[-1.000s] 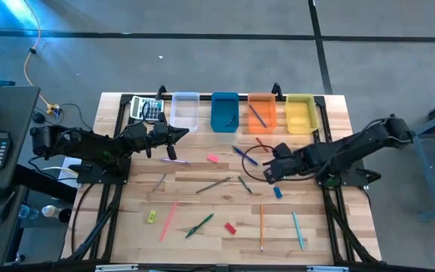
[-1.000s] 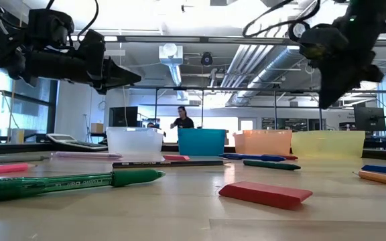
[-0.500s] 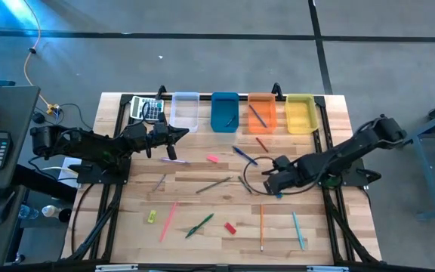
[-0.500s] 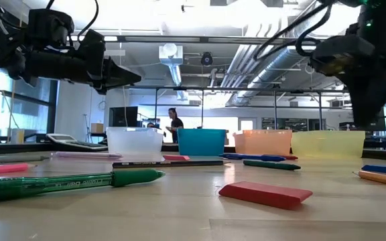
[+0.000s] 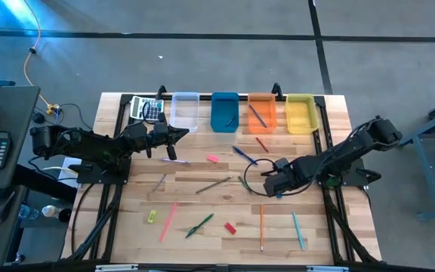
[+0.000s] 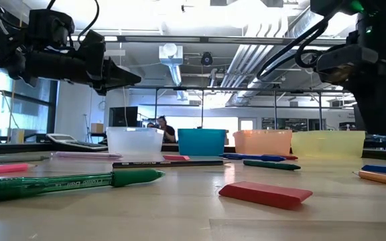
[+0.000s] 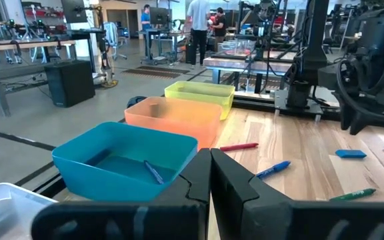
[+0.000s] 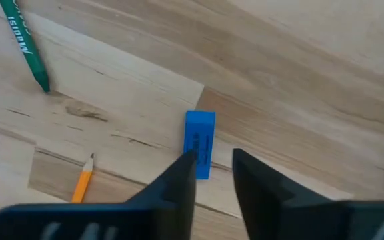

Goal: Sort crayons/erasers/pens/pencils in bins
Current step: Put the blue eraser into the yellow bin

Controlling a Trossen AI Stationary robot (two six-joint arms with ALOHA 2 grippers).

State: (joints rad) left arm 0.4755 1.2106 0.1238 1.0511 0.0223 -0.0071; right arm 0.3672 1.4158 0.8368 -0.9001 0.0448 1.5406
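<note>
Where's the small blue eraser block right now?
The small blue eraser block lies flat on the wooden table, on its right side, just under the right gripper, whose open fingers hang over it, near an orange pencil.

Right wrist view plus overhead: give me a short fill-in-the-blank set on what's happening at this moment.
1. The right gripper hangs over a ____ eraser.
2. Its fingers are ____.
3. The left gripper waits beside the ____ bin.
4. The bin at the row's right end is ____.

Missing words: blue; open; clear; yellow
</note>
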